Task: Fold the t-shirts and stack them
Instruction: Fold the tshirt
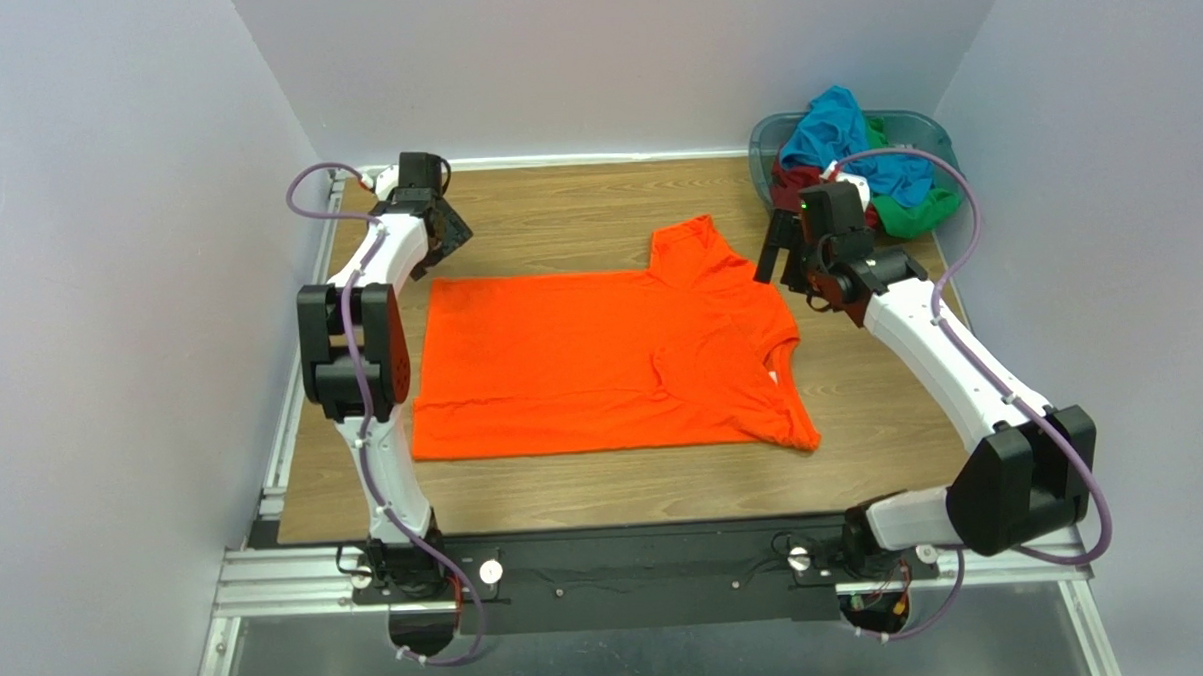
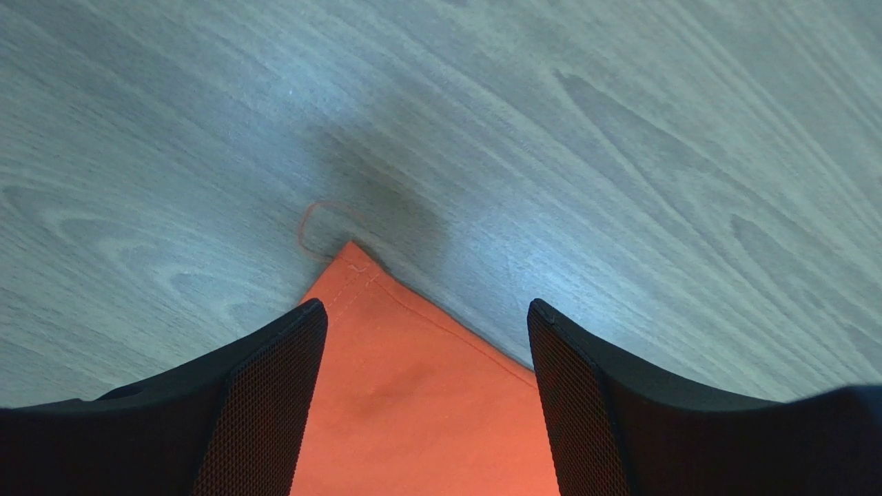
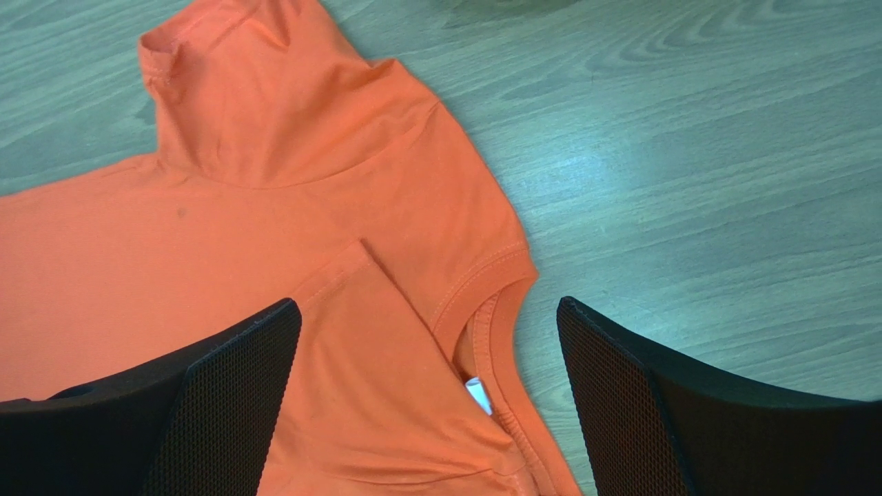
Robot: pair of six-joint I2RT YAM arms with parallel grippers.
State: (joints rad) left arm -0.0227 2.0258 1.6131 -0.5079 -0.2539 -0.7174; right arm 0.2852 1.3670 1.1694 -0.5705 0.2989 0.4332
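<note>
Found left gripper (image 2: 427, 310) with fingers spread and nothing pinched, poised at the far left corner of the orange t-shirt (image 2: 414, 413). Corner seen lying flat on the wooden table (image 2: 621, 155) between the two fingers, with a loose thread (image 2: 307, 222) curling off its tip. Unable to tell whether the fingers touch the cloth.

Found right gripper (image 3: 427, 308) likewise spread wide and empty, hovering above the collar, a white label (image 3: 478, 395) showing inside the neck opening.

Noted orange t-shirt laid out flat mid-table, hem toward the left arm, collar toward the right arm, one sleeve pointing to the far edge, a flap of folded cloth beside the collar.

Recorded grey-blue basket (image 1: 916, 122) at the far right corner, just behind the right gripper, holding the turquoise t-shirt (image 1: 841, 120) on top, the dark red t-shirt (image 1: 798, 181) at its left and the green t-shirt (image 1: 927, 210) at near right, all bunched.
</note>
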